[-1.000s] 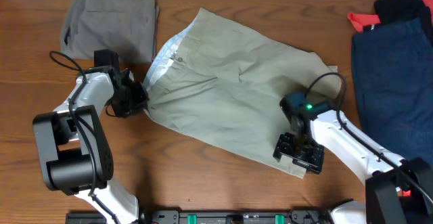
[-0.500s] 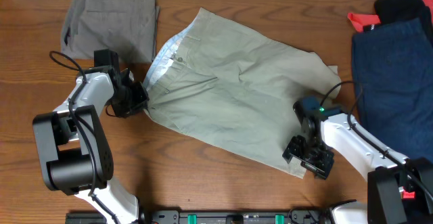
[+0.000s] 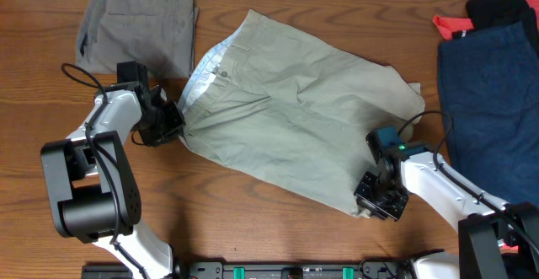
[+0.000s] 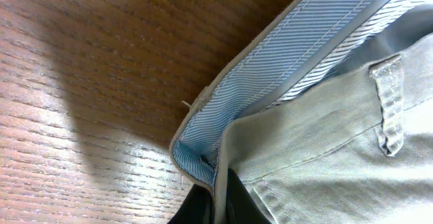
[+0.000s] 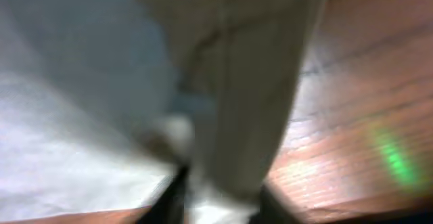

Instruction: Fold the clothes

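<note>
- The right wrist view is smeared: the khaki shorts (image 5: 237, 82) blur between the dark fingers of the right hand (image 5: 220, 200), its grip unreadable.
- The left hand (image 4: 216, 207) is cropped by the picture's bottom edge.
- The navy shorts (image 3: 497, 102) run off the right edge.

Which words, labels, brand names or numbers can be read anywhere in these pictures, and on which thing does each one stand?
None can be read.
The khaki shorts show no printed label; their pale blue waistband lining has only woven stripes.
The grey-olive shorts, the navy shorts and the wooden table bear no writing.
The right wrist view is too blurred to show any text.
</note>
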Available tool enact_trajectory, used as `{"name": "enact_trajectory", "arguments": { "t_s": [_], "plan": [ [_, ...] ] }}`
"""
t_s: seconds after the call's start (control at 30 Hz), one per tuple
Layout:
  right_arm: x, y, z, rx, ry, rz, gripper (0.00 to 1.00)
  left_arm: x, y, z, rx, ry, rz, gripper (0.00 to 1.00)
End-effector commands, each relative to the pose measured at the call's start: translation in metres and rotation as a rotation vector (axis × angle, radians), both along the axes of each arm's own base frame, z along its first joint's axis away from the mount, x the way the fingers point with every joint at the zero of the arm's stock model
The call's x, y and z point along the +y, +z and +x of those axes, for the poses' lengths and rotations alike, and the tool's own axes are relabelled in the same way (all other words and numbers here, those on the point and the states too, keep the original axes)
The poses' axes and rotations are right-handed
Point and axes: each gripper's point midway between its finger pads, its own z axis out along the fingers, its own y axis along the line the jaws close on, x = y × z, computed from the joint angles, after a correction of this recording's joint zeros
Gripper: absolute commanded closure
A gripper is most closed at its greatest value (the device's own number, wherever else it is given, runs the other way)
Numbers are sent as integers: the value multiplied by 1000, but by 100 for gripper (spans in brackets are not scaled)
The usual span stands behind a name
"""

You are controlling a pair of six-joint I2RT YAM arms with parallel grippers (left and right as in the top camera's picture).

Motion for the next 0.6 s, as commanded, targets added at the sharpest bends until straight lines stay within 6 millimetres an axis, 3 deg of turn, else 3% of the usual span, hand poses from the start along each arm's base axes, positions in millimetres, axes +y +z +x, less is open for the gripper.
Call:
{"name": "enact_trajectory", "arguments": {
  "t_s": [0.0, 0.1, 0.23, 0.43, 0.57],
  "plan": [
    [-7, -8, -5, 11, -4, -35, 99, 0, -5, -7, 38, 12, -6, 94],
    [-10, -7, -2, 8, -27, -37, 99, -6, 1, -9, 36, 10, -42, 94],
    [-20, 2, 6, -15, -61, -28, 99, -8, 26, -12, 0, 4, -41, 94],
    [-50, 52, 38, -167, -88, -6, 99, -13, 112, -22, -196, -10, -7, 94],
    [-70, 108, 61, -338, -72, -24, 99, -22, 175, -37, -377, -30, 18, 94]
  ]
}}
